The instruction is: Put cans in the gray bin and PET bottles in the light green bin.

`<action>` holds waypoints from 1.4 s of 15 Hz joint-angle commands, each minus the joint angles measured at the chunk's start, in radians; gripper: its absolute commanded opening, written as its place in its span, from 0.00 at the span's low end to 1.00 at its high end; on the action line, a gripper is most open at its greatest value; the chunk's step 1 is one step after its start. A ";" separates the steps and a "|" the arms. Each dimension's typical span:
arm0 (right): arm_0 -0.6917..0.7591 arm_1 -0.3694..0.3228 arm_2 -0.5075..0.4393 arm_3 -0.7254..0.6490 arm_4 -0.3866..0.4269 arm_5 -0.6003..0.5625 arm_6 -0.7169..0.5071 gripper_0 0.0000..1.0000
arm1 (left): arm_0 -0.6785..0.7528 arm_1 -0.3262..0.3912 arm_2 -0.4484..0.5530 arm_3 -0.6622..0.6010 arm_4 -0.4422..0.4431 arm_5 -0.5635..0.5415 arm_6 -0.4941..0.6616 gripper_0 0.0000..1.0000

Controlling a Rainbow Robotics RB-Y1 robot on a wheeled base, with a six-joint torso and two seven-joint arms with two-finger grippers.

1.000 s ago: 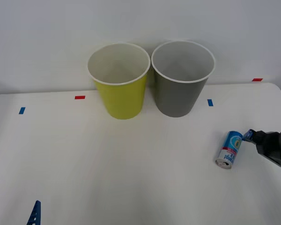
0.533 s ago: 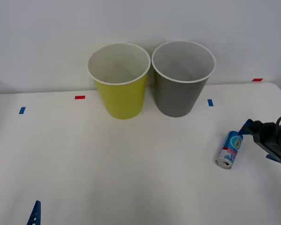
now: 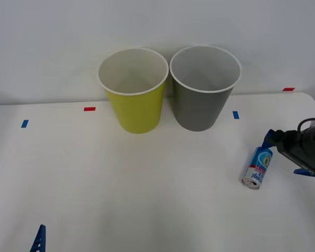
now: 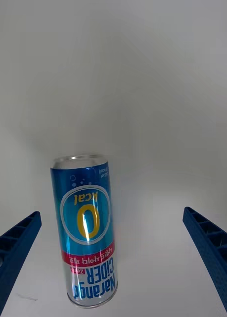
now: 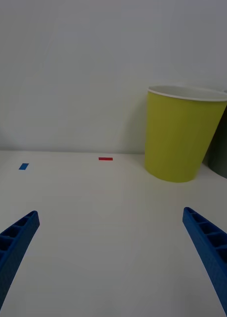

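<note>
We see the blue can point(image 3: 257, 167) lying on its side on the white table point(image 3: 147, 184), well to the right of the gray bin point(image 3: 203, 89) and nearer to us than it, its silver top turned toward the front edge of the table. The right gripper point(image 3: 284, 157) sits just beside the can on the side away from the gray bin, level with the can's far end; one blue fingertip seems to touch or nearly touch that end, though from the front view we cannot be sure of contact. In the right wrist view the can point(image 4: 87, 229) lies between the two blue fingers point(image 4: 15, 245), closer to one of them, and the fingers are spread wide with open table on both sides of the can, so the gripper holds nothing.

The gray bin stands upright at the back of the table by the wall, and the light green bin point(image 3: 134, 92) stands just beside it on its left, their white rims almost meeting. Small red and blue tape marks point(image 3: 89, 109) lie on the table to either side of the bins.

The left gripper point(image 5: 113, 257) hangs high over the table, well to the left of the gray bin, spread wide and holding nothing, facing the light green bin point(image 5: 181, 133).
</note>
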 commanded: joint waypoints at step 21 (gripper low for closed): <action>-0.210 0.019 0.160 0.308 -0.096 -0.003 0.017 1.00 | 0.000 0.000 0.000 0.000 0.000 0.000 0.000 1.00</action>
